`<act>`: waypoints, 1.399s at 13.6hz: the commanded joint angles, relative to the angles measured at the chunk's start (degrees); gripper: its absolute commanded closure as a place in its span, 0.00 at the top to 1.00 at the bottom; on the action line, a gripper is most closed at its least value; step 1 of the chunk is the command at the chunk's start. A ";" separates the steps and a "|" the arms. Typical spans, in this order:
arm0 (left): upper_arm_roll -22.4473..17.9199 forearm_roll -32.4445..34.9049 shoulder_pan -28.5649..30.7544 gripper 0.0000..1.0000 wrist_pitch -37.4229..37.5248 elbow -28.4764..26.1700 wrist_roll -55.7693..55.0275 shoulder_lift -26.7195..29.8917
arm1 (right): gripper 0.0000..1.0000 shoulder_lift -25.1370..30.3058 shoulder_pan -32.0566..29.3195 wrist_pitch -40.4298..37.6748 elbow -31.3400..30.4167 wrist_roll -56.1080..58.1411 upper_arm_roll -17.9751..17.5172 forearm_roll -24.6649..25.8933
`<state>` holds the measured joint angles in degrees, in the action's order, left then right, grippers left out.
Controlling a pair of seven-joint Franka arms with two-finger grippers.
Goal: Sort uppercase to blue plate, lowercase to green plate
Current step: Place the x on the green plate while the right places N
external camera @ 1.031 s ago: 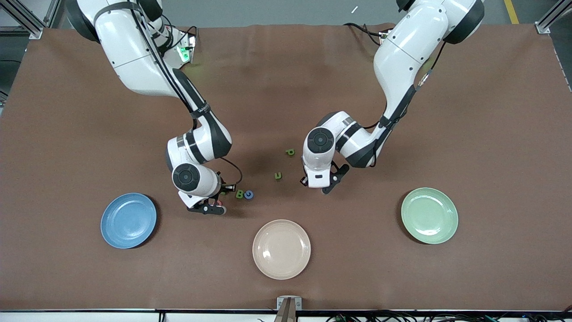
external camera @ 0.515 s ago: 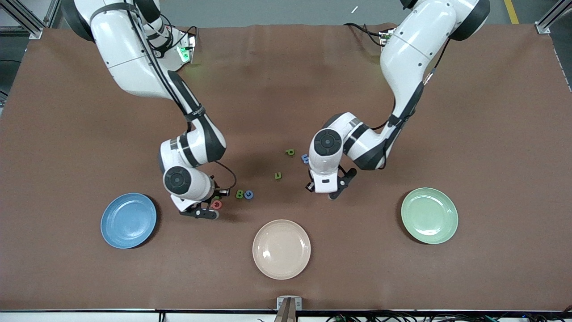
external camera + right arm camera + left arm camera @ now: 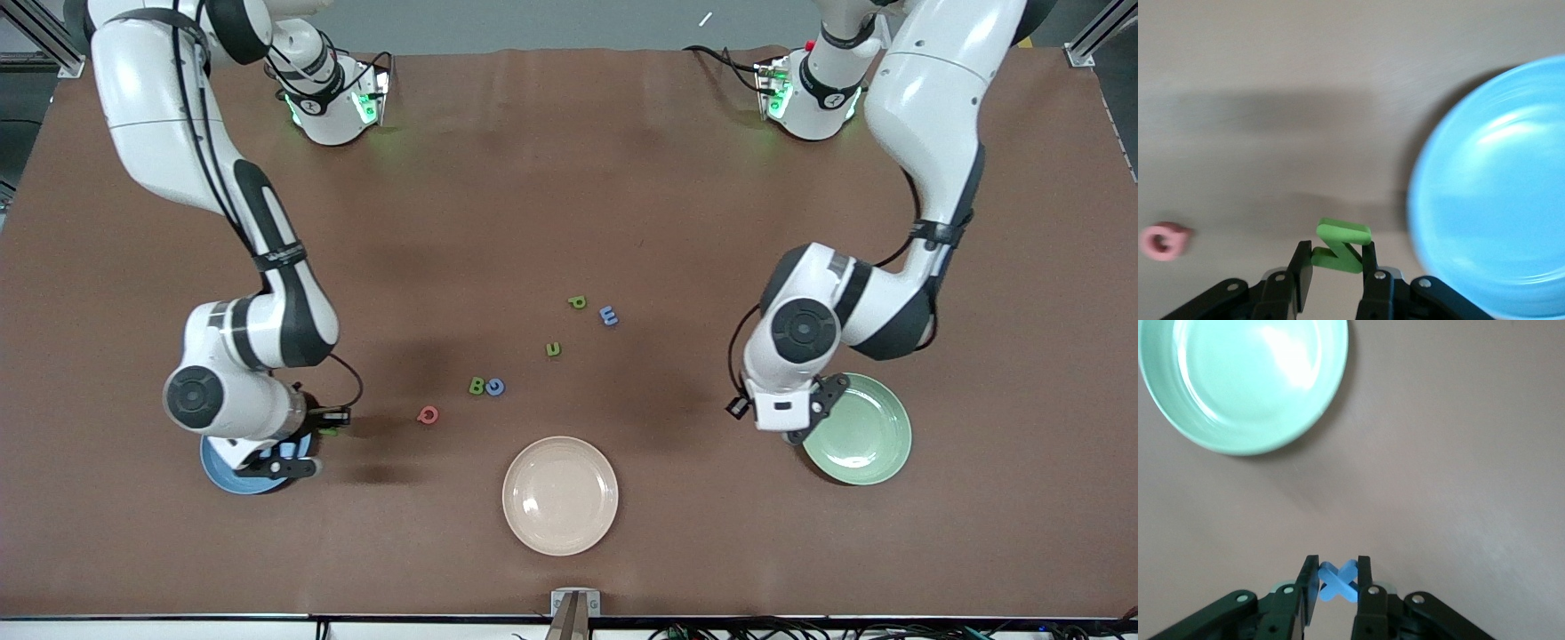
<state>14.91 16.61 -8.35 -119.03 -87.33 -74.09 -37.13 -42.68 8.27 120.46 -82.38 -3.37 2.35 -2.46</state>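
Below, the brown table (image 3: 551,178) fills the frame. My right gripper (image 3: 1333,267), lower left beside the blue plate (image 3: 233,478), pinches the green N (image 3: 1340,247); my left gripper (image 3: 1337,587), by the green plate (image 3: 867,436), pinches the blue x (image 3: 1338,581).

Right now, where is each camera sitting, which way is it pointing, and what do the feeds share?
Front: high across the table, facing both arms; right gripper beside blue plate, left gripper at green plate.
Left wrist: looks down past its fingers holding x.
Right wrist: looks down past its fingers holding N.
Shared: plates; Q.
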 commanded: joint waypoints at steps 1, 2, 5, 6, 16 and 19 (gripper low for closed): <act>0.64 0.09 3.85 0.00 1.08 -2.23 7.79 1.54 | 0.05 0.85 -2.98 -0.84 -0.24 6.16 -0.24 2.37; 0.64 0.18 4.91 0.00 0.99 -2.58 9.56 1.19 | 0.05 0.85 -4.47 -0.84 -0.24 9.14 -0.24 2.55; 0.64 0.53 9.38 0.01 0.47 -2.49 19.98 -0.12 | 0.10 0.23 -8.61 -0.58 -0.42 16.72 -0.24 3.43; 0.64 0.62 11.23 0.01 0.20 -2.41 23.69 -0.48 | 0.11 0.06 -8.96 -0.40 -0.50 16.99 -0.24 3.61; 0.29 0.80 16.26 0.98 -5.60 -2.41 34.01 -3.39 | 0.74 -0.82 -9.50 2.85 -0.51 16.73 -0.33 6.95; 1.69 0.71 14.68 0.99 -4.99 -2.32 32.96 -2.24 | 0.85 -0.47 -8.01 2.68 -0.24 16.21 -0.51 6.42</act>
<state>15.43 16.62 7.34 -124.45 -89.06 -40.58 -41.24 -44.06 -0.57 123.11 -82.15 13.33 2.34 3.61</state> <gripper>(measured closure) 0.145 0.256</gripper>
